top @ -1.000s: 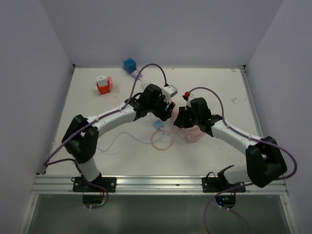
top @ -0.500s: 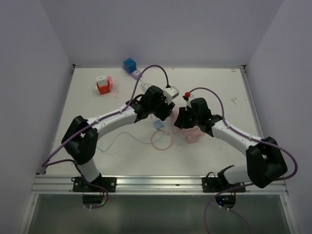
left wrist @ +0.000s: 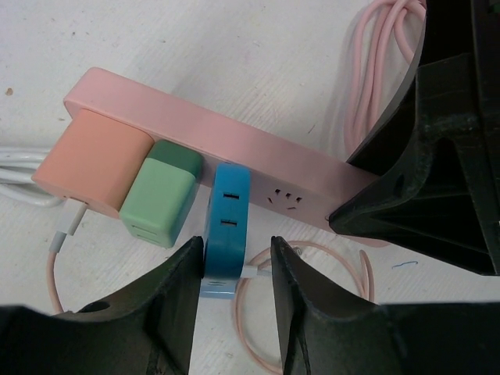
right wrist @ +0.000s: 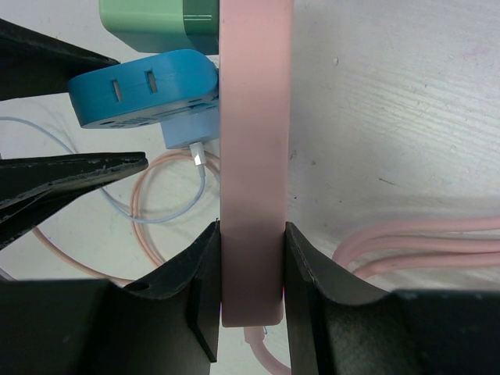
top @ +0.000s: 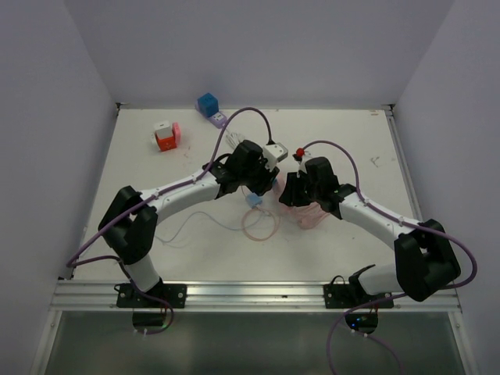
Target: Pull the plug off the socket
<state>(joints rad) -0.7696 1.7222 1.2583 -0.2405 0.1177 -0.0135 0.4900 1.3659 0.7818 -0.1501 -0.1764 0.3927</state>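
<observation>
The white tabletop [top: 328, 242] carries the pink socket strip [left wrist: 234, 133] mid-scene, one end clamped tight between the right fingers [right wrist: 199, 273]. The left fingers [left wrist: 176, 297] flank the blue plug [left wrist: 226, 219], which sits in the strip. They are narrowly parted, not yet pinching.

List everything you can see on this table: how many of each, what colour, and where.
power strip: one, pink, mid-table
blue charger: one, plugged into the strip's side
green charger: one, plugged in next to the blue one
orange charger: one, at the strip's end, beside the green
cable bundle: one, pink, lying beside the strip
blue cube: one, far edge
orange-and-white block: one, far left
pink block: one, beside that block
table: one, white
left gripper: black, open, straddling the blue charger
right gripper: black, shut on the power strip
</observation>
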